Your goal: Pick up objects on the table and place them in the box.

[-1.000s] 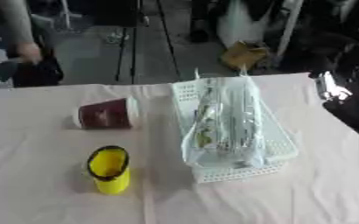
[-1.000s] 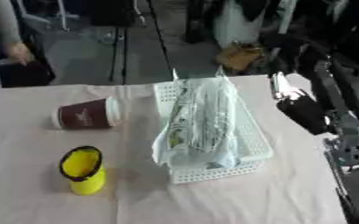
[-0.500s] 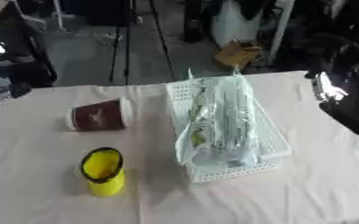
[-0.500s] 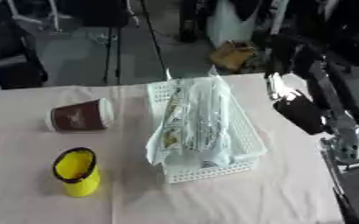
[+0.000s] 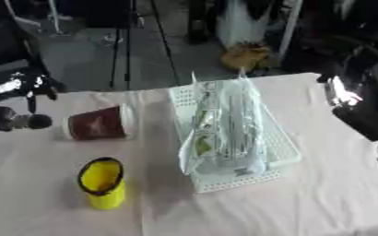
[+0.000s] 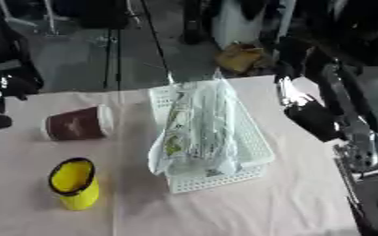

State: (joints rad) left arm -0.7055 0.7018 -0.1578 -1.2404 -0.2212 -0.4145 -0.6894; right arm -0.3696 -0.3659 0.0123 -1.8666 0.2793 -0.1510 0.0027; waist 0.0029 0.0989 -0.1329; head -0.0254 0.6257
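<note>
Lying near the middle of the frame, a white slatted box (image 5: 285, 147) sat on the pale pink tabletop (image 5: 321, 203), and a clear plastic bag (image 5: 224, 133) with a green-and-yellow patch on its side was heaped inside it, rising above the rim. To the left of the box, a dark red paper cup (image 5: 99, 123) with a white rim lay on its side, its mouth turned toward the box. Below that cup, in the lower left of the frame, a yellow cup (image 5: 103, 183) with a black rim stood upright, apart from both the red cup and the box. At the left edge of the frame, the left hand (image 5: 14, 120) showed as a dark, blurred shape just beside the red cup's base without clearly touching it; whether its fingers were spread or curled could not be told. On the right side of the frame, the right hand (image 6: 313, 120) hung over the tabletop's right edge, just beside the box, and the state of its fingers could not be told either.
</note>
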